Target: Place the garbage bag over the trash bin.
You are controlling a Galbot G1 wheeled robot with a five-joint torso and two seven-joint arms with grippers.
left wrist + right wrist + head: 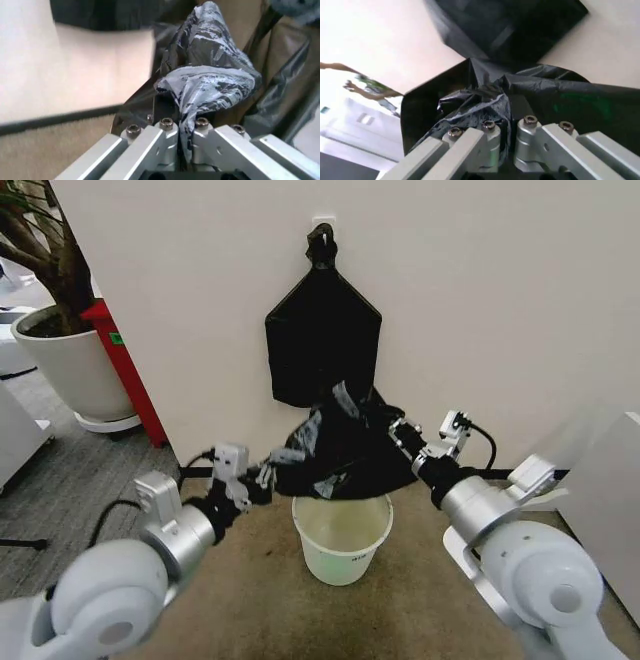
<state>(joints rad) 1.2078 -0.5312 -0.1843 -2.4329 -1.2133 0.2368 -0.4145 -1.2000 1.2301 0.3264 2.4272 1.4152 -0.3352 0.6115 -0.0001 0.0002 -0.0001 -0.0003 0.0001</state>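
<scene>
Above the trash bin rim, garbage bag hangs between both clamped grippers.

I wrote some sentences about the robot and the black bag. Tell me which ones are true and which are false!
1. Both grippers pinch the garbage bag. True: the left gripper and the right gripper are each shut on a fold of it.
2. The bag already lines the trash bin. False: it hangs stretched above the bin, whose inside is bare.
3. The bin lies tipped on its side. False: it stands upright on the floor by the wall.
4. A flat black bundle hangs on the wall behind the bag. True.
5. A plant pot stands to the robot's left. True.
</scene>
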